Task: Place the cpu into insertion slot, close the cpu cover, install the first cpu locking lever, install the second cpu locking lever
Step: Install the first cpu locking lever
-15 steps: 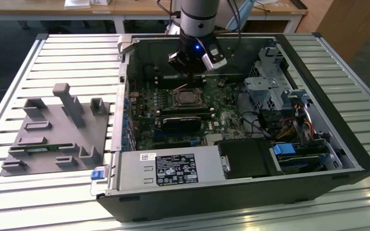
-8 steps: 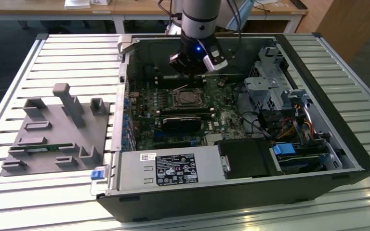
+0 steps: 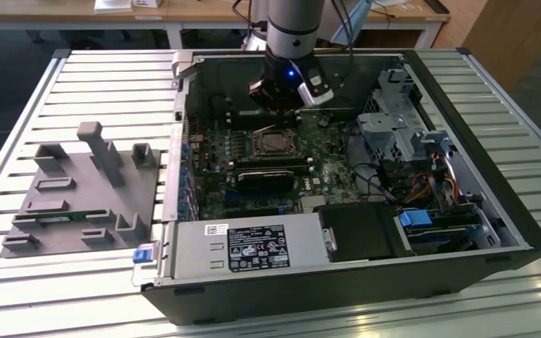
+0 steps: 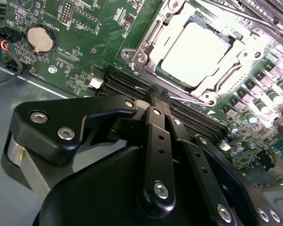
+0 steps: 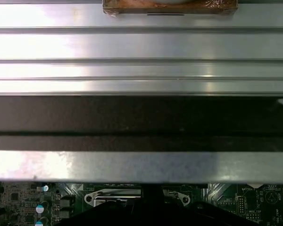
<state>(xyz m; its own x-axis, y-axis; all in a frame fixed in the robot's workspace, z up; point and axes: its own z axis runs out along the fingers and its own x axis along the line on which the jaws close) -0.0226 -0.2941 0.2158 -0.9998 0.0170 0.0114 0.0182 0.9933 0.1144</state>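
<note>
Silver cpu cover [image 4: 198, 52] closed over cpu [image 4: 191, 54]; memory slots [image 4: 179, 110] beside.

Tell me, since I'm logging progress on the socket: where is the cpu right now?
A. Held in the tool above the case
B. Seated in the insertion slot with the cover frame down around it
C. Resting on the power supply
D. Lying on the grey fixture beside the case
B: in the second wrist view the cpu lies in the insertion slot, with the cpu cover framing its metal top.
</note>
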